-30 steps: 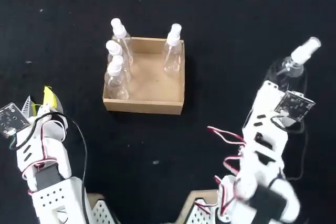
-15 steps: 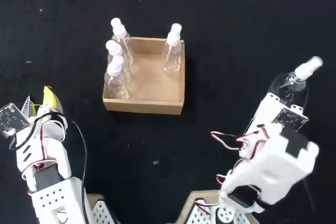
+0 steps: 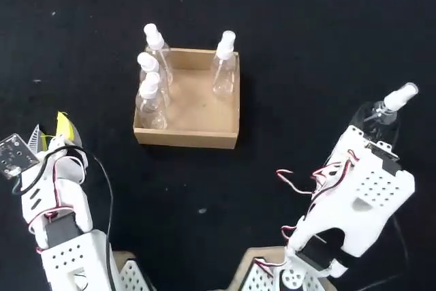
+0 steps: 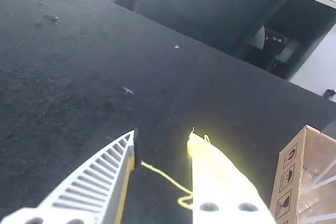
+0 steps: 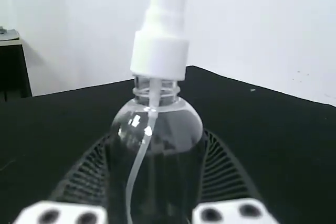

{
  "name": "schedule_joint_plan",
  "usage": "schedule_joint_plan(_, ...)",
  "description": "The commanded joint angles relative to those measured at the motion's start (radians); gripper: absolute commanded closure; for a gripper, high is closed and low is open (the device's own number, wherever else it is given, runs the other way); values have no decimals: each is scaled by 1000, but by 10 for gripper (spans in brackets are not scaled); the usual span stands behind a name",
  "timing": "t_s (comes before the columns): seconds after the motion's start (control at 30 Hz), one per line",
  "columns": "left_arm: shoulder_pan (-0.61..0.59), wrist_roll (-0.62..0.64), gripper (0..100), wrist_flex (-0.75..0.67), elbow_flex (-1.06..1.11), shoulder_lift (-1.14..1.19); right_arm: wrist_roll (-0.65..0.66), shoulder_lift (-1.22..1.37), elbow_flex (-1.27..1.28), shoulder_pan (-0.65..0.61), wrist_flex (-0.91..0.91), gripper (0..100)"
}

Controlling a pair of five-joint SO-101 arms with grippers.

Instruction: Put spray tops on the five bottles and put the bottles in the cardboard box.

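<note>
Upright bottle (image 5: 155,150), spray top (image 5: 160,45) uppermost

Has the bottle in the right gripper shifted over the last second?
Yes. The bottle has come back toward the robot: its spray top was level with the far wall of the cardboard box and is now level with its middle.

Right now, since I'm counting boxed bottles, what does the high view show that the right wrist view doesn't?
High view, not the right wrist view: the cardboard box with four capped bottles standing in it, and the left hand off to one side of it. Right wrist view, not the high view: the dip tube inside the fifth bottle, and the right hand gripping it from both sides. Both: that fifth bottle, spray top on, outside the box.
</note>
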Motion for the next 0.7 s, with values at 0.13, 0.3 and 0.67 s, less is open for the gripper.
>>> schedule_joint_plan(0.13, -8, -9, 942, 2, 24, -11, 5, -1, 36, -8, -18, 985)
schedule_joint_plan(0.3, -8, -9, 942, 2, 24, -11, 5, 2, 73, -26, -18, 883)
schedule_joint_plan(0.67, -8, -9, 942, 2, 24, -11, 8, -2, 84, -58, -20, 758)
